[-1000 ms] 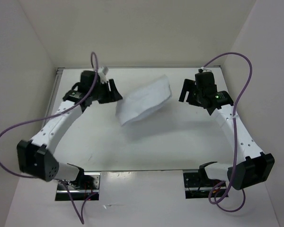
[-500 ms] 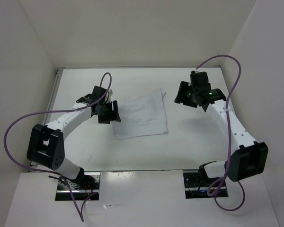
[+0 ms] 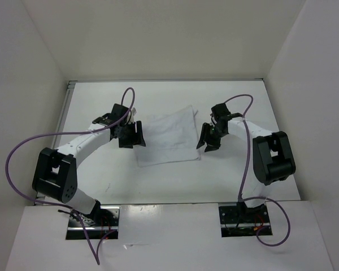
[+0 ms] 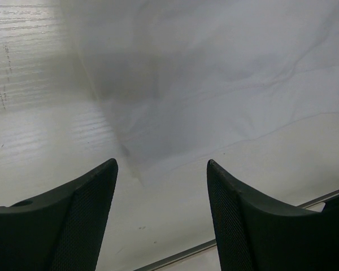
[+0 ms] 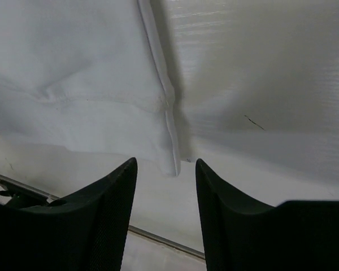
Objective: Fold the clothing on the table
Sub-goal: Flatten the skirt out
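Corner grasping was in hand: the left end effector (image 3: 131,136) and right end effector (image 3: 208,141) were poised open at the clothing's (image 3: 169,135) near corners; pinching was judged next.

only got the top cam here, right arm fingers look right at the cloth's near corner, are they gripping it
Observer: No grip. In the right wrist view the right fingers stand apart, with the hemmed corner of the clothing just at the gap between their tips.
Operator: and the left side
Observer: The left wrist view shows the left fingers wide apart, a corner of the clothing at the gap between them, nothing pinched.
Operator: any wrinkles near the right corner
Observer: The right wrist view shows one soft crease beside the hem; the corner itself lies down on the table.
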Motion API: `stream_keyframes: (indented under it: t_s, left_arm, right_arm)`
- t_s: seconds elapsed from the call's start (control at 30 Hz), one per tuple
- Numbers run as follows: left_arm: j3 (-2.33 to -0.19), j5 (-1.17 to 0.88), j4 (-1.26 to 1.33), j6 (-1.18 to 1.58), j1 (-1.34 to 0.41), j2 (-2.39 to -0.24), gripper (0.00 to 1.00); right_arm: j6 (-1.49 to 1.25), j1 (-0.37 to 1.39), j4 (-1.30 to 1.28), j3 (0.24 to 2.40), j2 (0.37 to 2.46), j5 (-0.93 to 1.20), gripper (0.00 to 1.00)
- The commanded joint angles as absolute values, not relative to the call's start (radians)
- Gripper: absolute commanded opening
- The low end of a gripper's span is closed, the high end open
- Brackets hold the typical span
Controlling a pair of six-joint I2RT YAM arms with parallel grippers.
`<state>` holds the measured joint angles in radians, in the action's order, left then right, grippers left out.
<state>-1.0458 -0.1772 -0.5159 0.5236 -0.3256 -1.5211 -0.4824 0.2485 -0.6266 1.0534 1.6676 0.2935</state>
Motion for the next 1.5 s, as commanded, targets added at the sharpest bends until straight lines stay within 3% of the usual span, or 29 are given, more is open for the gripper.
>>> stream_keyframes:
  t_s: [0.0,0.33,0.43,0.47,0.53,0.77,1.2,1.27,1.3,1.33,1.47]
  left_arm:
    - [-1.039,-0.192,-0.499,0.514,-0.328,-1.529,0.72]
    - [-0.95,-0.181,-0.508,0.523,-0.328,-1.496,0.73]
    - [-0.922,-0.19,-0.508,0.532,-0.328,-1.486,0.73]
    - [-0.904,-0.19,-0.497,0.532,-0.328,-1.486,0.71]
    - [-0.887,-0.221,-0.497,0.532,-0.328,-1.486,0.68]
    - [-0.836,-0.273,-0.428,0.541,-0.328,-1.506,0.52]
    - [-0.888,-0.264,-0.365,0.56,-0.348,-1.681,0.4]
    - [-0.897,-0.25,-0.356,0.569,-0.357,-1.712,0.3]
    - [-0.906,-0.25,-0.345,0.569,-0.37,-1.732,0.2]
    - [-0.92,-0.25,-0.345,0.569,-0.37,-1.741,0.0]
    - [-0.982,-0.301,-0.379,0.548,-0.38,-1.706,0.0]
  right_arm:
    - [-0.499,0.244,-0.542,1.035,1.713,0.37,0.51]
    - [-0.499,0.262,-0.541,0.994,1.795,0.351,0.34]
    - [-0.499,0.262,-0.541,0.994,1.804,0.351,0.18]
    - [-0.499,0.262,-0.541,0.994,1.813,0.351,0.07]
    - [-0.508,0.262,-0.541,0.994,1.813,0.351,0.01]
    - [-0.508,0.262,-0.551,1.014,1.835,0.341,0.0]
    - [-0.499,0.262,-0.56,1.032,1.835,0.341,0.0]
    - [-0.499,0.262,-0.56,1.032,1.824,0.341,0.0]
    - [-0.499,0.262,-0.56,1.032,1.824,0.341,0.0]
    - [-0.499,0.262,-0.56,1.032,1.824,0.341,0.0]
    - [-0.499,0.262,-0.583,1.066,1.763,0.312,0.0]
